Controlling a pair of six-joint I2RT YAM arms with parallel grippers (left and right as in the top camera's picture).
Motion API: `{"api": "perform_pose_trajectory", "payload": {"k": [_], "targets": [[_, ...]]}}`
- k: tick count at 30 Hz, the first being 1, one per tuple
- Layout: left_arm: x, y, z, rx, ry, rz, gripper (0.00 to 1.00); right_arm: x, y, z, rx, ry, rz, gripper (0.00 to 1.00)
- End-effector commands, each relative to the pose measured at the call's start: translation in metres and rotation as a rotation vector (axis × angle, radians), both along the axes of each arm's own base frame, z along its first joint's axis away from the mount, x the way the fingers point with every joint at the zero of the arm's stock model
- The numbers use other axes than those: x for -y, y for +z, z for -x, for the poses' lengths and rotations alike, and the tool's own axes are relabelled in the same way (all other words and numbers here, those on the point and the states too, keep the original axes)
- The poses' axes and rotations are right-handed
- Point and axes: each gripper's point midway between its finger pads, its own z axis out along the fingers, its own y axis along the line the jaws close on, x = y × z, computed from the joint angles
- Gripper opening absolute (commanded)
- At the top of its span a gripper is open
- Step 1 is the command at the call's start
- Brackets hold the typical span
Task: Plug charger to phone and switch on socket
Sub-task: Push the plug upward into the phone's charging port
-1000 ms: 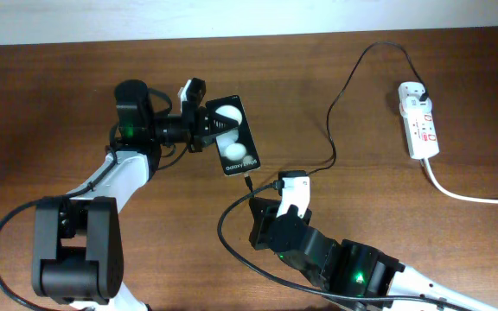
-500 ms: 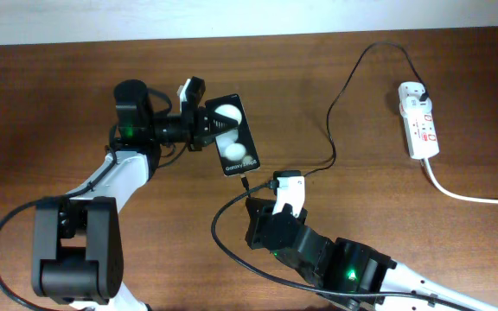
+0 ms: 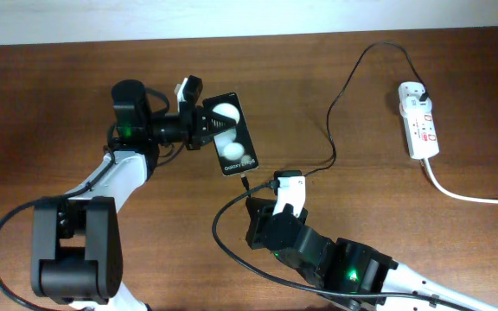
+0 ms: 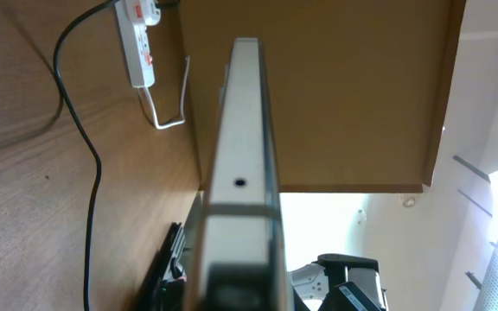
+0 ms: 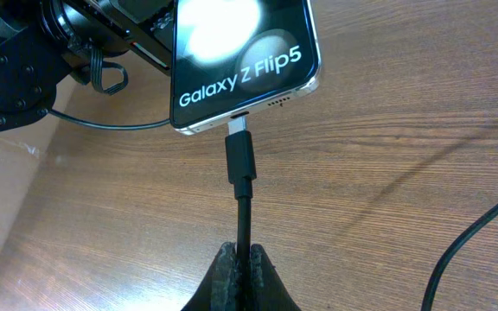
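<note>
Brown wooden surface [image 3: 59, 78] fills the view. Our left tool [image 3: 207, 123] clamps the phone [image 3: 237, 140], upper centre; our right tool [image 5: 239, 263] pinches the charger [image 5: 241, 164] behind its tip, seemingly only partly in the port. We should push straight along the phone's axis, left holding firm.

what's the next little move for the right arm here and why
Probably ease the charger straight forward into the phone: the right gripper's fingers pinch the cable just behind its tip, which lines up with the port but shows bare metal, so it looks not fully seated. The left gripper holds the phone.
</note>
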Motion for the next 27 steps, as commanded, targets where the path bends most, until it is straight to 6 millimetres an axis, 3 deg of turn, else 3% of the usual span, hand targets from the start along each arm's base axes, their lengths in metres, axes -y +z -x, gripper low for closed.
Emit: {"api": "perform_pose_trajectory", "payload": {"k": [1, 27], "targets": [[0.000, 0.009, 0.001, 0.029, -0.014, 0.006, 0.00, -0.003, 0.013, 0.000, 0.012, 0.001, -0.036, 0.04], [0.010, 0.012, 0.015, 0.050, -0.092, 0.021, 0.00, 0.001, 0.016, -0.007, 0.036, -0.033, -0.034, 0.04]]}}
